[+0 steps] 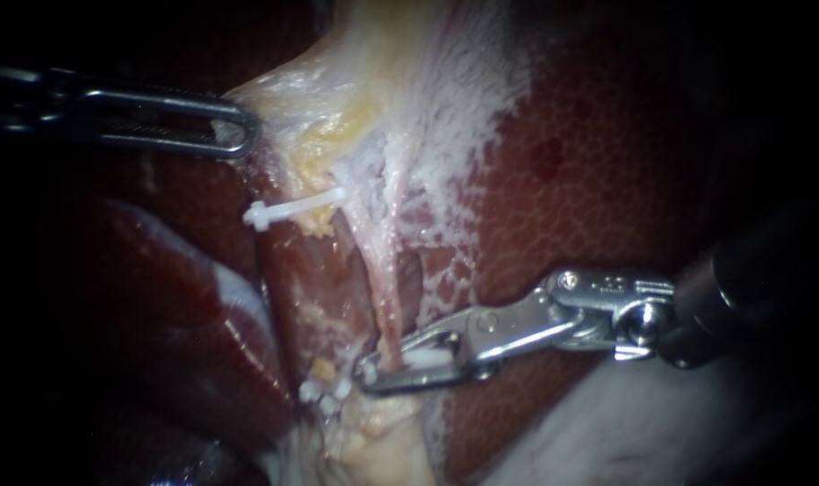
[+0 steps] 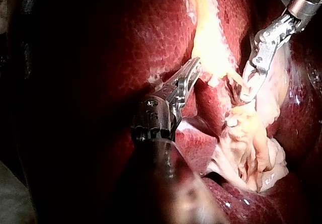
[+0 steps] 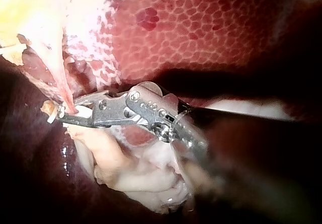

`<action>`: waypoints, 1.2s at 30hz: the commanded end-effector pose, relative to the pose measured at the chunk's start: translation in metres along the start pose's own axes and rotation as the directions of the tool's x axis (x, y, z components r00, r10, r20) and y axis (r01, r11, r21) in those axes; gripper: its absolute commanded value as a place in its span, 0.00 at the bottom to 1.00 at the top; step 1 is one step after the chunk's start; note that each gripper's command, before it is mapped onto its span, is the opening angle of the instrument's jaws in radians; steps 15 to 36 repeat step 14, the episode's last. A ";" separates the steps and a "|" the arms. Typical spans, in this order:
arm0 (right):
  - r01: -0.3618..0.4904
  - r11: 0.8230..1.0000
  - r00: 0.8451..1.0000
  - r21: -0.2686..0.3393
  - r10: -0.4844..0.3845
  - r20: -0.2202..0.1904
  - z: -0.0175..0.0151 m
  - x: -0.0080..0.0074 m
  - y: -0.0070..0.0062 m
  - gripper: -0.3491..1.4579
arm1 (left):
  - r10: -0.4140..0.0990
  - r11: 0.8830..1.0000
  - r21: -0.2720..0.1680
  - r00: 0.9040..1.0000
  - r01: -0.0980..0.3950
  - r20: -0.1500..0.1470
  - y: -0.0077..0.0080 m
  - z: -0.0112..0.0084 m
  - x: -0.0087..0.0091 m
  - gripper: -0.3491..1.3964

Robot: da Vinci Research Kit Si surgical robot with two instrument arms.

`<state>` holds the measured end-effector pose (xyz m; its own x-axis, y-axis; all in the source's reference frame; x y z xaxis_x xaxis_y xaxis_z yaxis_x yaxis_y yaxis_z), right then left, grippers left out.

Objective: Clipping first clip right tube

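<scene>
Our right instrument (image 1: pixel 368 371) jaws clamp white clip (image 1: pixel 425 357) around right tube (image 1: pixel 388 306); our left instrument (image 1: pixel 246 135) jaws seemingly grip pale tissue (image 1: pixel 337 94) beside dark red liver (image 1: pixel 607 162).

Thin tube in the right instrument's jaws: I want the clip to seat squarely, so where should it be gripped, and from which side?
Probably take the thin tube on its bare lower stretch, coming crosswise from the right. There it stands taut, nearly upright and free of the liver, and the right instrument, white clip loaded, straddles it.
</scene>
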<state>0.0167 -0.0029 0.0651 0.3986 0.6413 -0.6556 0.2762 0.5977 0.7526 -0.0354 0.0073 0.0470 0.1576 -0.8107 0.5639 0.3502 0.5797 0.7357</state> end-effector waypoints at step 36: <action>-0.024 1.000 1.000 0.002 0.024 0.006 0.0003 -0.0007 -0.0002 0.00 | 0.000 1.000 -0.001 1.000 0.000 0.000 0.0000 0.0002 0.0000 0.01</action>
